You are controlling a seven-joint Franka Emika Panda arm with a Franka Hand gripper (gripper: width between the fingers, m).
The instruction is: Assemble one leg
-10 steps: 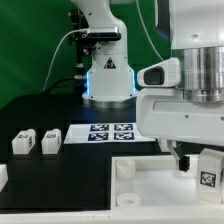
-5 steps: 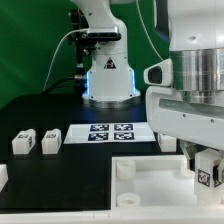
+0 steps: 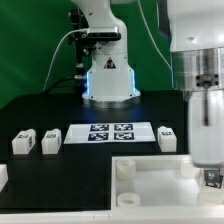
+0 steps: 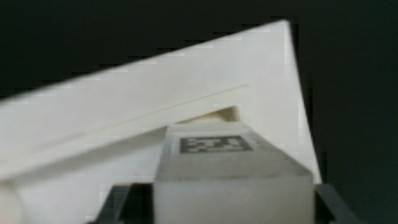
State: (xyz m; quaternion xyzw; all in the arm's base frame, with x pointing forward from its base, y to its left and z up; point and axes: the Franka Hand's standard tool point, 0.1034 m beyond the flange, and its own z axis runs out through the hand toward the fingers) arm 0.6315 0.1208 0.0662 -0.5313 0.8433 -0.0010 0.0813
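Observation:
My gripper (image 3: 212, 172) is shut on a leg (image 3: 212, 180), a small white block with a black-and-white tag. It holds the leg low over the corner of the large white square tray-like piece (image 3: 155, 172) at the exterior view's right. In the wrist view the leg (image 4: 222, 160) sits between the two dark fingers (image 4: 125, 205), tag towards the camera, with a corner of the tray-like piece (image 4: 107, 125) behind it. Whether the leg touches the piece cannot be told. Three more legs stand on the black table, two at the left (image 3: 22, 142) (image 3: 50, 141) and one at the right (image 3: 167, 137).
The marker board (image 3: 110, 132) lies flat between the loose legs. The robot base (image 3: 108, 75) stands behind it. A white part (image 3: 3, 178) shows at the exterior view's left edge. The tray-like piece has raised corner sockets (image 3: 124, 168).
The gripper has turned with the leg. The loose leg beside the marker board, hidden before, is now uncovered.

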